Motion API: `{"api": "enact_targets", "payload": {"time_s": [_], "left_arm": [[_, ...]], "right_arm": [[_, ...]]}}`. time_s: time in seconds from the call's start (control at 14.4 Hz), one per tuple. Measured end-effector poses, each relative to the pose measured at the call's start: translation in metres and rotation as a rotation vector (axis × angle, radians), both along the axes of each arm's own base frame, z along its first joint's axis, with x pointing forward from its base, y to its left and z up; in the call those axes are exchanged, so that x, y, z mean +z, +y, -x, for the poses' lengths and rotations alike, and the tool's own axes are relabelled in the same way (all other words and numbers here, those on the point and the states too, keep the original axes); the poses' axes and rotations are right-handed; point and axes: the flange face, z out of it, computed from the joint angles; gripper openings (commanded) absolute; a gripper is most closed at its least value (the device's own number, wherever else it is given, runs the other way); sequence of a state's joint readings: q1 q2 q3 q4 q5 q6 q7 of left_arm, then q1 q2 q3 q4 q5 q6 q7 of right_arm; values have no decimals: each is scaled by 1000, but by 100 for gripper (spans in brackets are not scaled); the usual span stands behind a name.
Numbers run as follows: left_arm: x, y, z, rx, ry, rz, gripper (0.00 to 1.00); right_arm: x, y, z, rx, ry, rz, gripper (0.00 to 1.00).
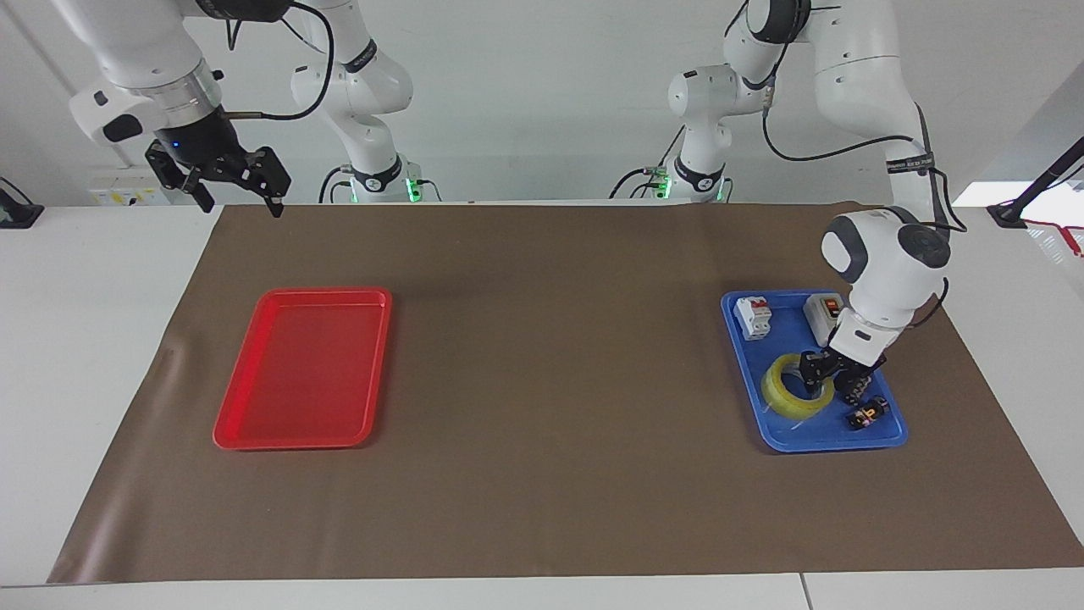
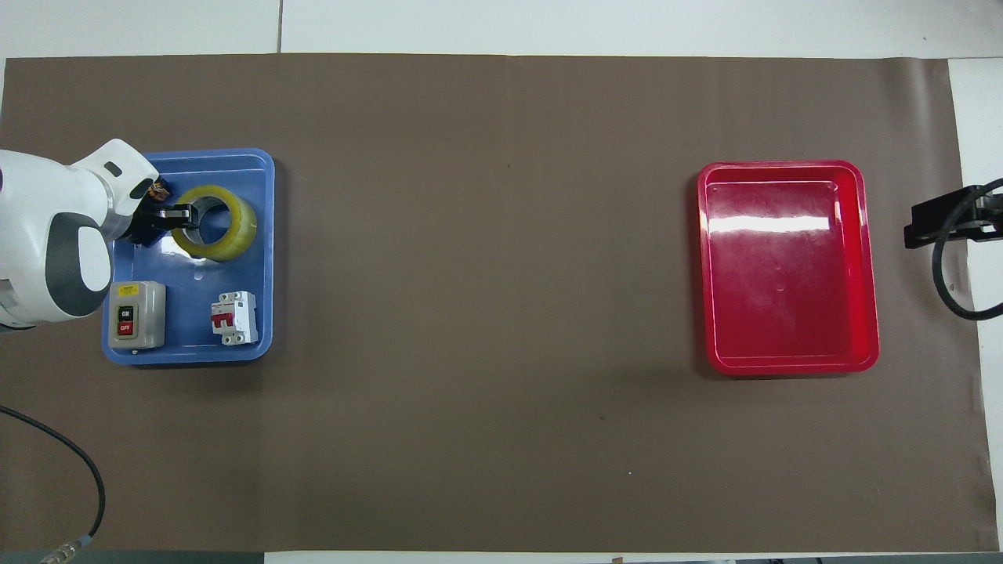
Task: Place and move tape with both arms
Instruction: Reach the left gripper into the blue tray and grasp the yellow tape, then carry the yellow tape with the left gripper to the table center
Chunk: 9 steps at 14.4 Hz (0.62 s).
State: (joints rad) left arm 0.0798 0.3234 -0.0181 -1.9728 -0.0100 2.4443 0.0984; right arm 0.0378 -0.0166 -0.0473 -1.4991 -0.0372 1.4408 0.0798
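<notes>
A brown mat (image 1: 542, 407) is covering the table. A red tray (image 1: 305, 368) is lying toward the right arm's end, while a blue tray (image 2: 258, 258) toward the left arm's end is holding a grey switch box (image 2: 136, 315), a white breaker (image 2: 234, 317) and a small black part (image 1: 865, 414).

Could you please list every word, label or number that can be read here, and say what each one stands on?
"ON": black button of the grey switch box in the blue tray.
"OFF": red button of the same box.
Yellow sticker on the switch box: too small to read.
Circuit breaker: markings too small to read.
Band on the left arm: print too blurred to read.
Tape: no text visible.
</notes>
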Motion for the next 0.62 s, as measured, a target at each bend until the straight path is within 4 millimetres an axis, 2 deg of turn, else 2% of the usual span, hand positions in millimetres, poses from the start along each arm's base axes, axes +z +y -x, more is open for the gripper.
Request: {"api": "enact_targets", "payload": {"time_s": [0.28,0.49,0.62], "left_arm": [[24,0,-1,0,-27,-2,0],[70,-12,1,11,-2,6,0],[106,-40,0,28,26,15,0]], "right_arm": [[0,0,0,0,0,0,100],[0,0,0,0,0,0,100],[0,0,0,0,0,0,100]]}}
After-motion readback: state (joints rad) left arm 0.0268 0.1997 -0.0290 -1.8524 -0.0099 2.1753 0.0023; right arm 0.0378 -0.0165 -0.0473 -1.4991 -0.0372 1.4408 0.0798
